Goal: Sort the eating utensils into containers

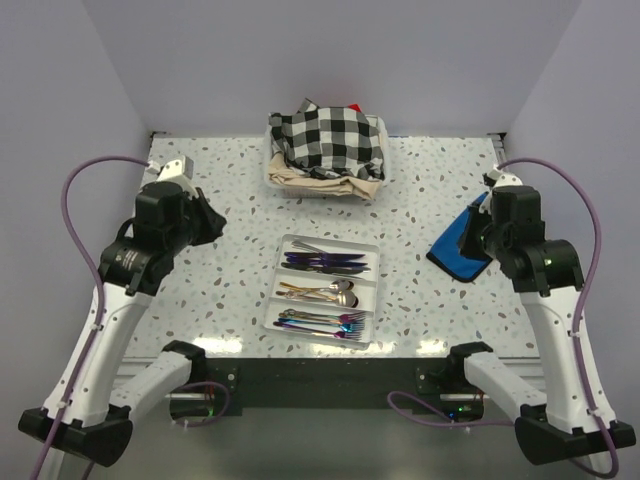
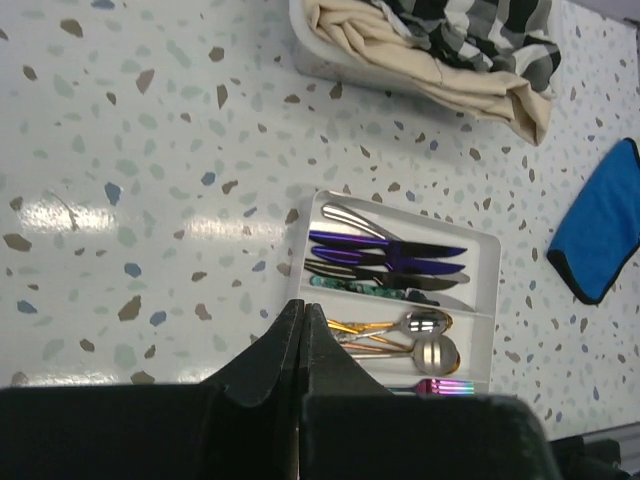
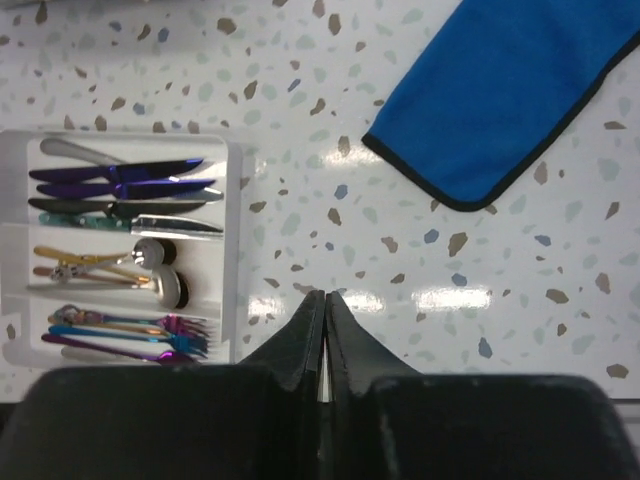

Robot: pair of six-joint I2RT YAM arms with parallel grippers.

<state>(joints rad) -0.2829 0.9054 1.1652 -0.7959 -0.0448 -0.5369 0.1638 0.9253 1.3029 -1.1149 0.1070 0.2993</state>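
The white cutlery tray (image 1: 372,285) lies at the table's middle front, with three sections. Knives (image 1: 325,260) in silver and dark purple-blue fill the far section, gold and silver spoons (image 1: 325,291) the middle, rainbow forks (image 1: 325,322) the near one. The tray shows in the left wrist view (image 2: 490,250) and right wrist view (image 3: 232,160). My left gripper (image 2: 302,308) is shut and empty, raised left of the tray. My right gripper (image 3: 325,297) is shut and empty, raised right of the tray.
A white basket (image 1: 325,180) with beige and black-and-white checked cloths stands at the back middle. A blue cloth (image 1: 460,245) lies right of the tray, under my right arm; it also shows in the right wrist view (image 3: 500,90).
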